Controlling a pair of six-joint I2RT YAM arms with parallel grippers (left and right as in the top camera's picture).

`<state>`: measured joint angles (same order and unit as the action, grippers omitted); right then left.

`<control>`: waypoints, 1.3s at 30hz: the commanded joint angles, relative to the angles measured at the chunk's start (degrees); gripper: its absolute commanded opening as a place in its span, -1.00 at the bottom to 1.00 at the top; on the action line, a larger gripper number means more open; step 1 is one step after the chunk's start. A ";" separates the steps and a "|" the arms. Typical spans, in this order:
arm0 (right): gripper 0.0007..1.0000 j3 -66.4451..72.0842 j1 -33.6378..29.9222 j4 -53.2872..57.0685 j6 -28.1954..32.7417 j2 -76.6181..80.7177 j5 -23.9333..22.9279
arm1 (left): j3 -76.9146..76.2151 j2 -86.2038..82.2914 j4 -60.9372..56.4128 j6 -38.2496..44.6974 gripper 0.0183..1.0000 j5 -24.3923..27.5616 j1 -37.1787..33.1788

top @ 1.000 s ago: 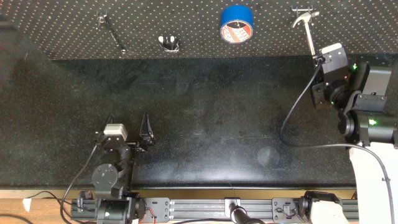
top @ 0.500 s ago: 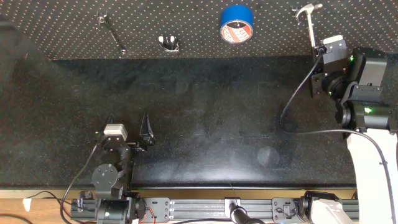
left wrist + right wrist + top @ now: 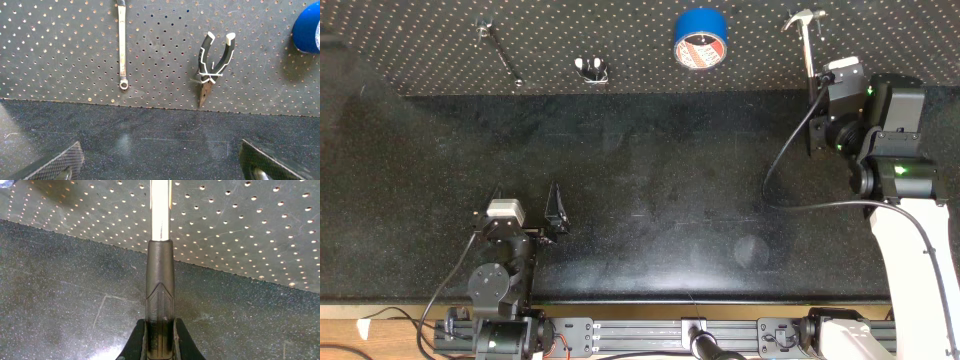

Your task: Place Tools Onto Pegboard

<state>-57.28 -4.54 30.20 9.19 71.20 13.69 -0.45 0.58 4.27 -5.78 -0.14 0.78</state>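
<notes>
Nearest, the left gripper (image 3: 526, 192) sits low over the black speckled mat (image 3: 670, 170), its fingers spread wide with nothing between them. The mat is scuffed with pale scratches and runs back to a dark pegboard (image 3: 420, 40) that stands along its far edge. At the board's right end, the right gripper (image 3: 160, 342) clamps the black grip of a hammer (image 3: 807, 40), whose head lies high against the holes. Farther left on the board hang a blue tape roll (image 3: 700, 38), pliers (image 3: 212, 65) and a wrench (image 3: 122, 45).
</notes>
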 commanded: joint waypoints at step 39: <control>0.96 54.25 5.44 -44.04 -21.59 -69.96 -12.07 | 0.13 -0.39 0.39 0.72 0.99 0.24 -0.39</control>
<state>-4.80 0.05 -13.69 -11.14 3.07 7.20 -0.47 0.51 4.27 -5.78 -0.12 0.78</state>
